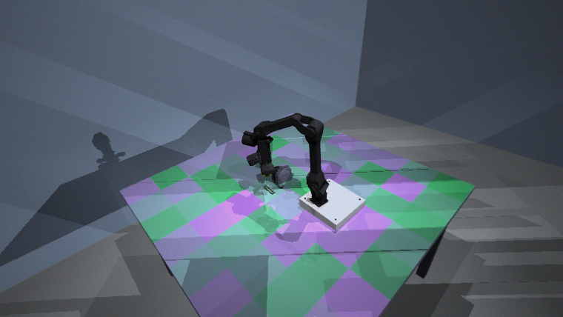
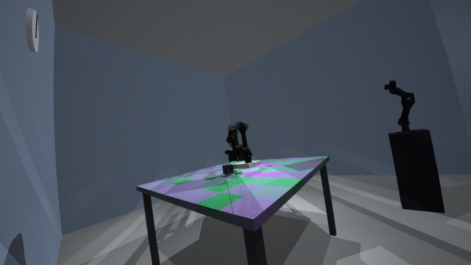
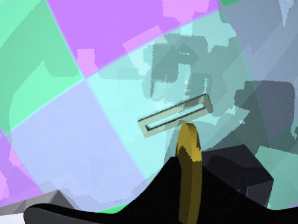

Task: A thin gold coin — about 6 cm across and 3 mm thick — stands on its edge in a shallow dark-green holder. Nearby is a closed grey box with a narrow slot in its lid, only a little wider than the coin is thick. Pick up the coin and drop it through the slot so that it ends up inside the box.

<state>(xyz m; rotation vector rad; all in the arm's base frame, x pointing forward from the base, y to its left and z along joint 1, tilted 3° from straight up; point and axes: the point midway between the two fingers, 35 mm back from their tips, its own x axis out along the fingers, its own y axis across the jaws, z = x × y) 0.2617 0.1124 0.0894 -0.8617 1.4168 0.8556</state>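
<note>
My gripper [image 1: 267,172] [image 3: 178,164] is shut on the gold coin [image 1: 266,175] [image 2: 237,158] [image 3: 189,145], which stands up edge-on between the fingers and sticks out past their tips. The gripper is above the table, off the holder. The shallow holder [image 1: 269,189] [image 3: 143,125] lies on the table with its groove empty; it looks pale in the wrist view, ahead of the coin. The grey box [image 1: 283,175] [image 2: 227,169] [image 3: 237,167] stands close beside the gripper; in the wrist view it is right of the coin, partly behind the black finger. Its slot cannot be made out clearly.
The arm's white base plate [image 1: 341,207] [image 2: 254,164] stands on the checkered table [image 1: 315,264] [image 2: 227,197], right of the box in the top view. Shadows fall around the holder. Off the table, another arm [image 2: 407,105] stands on a black pedestal [image 2: 416,171].
</note>
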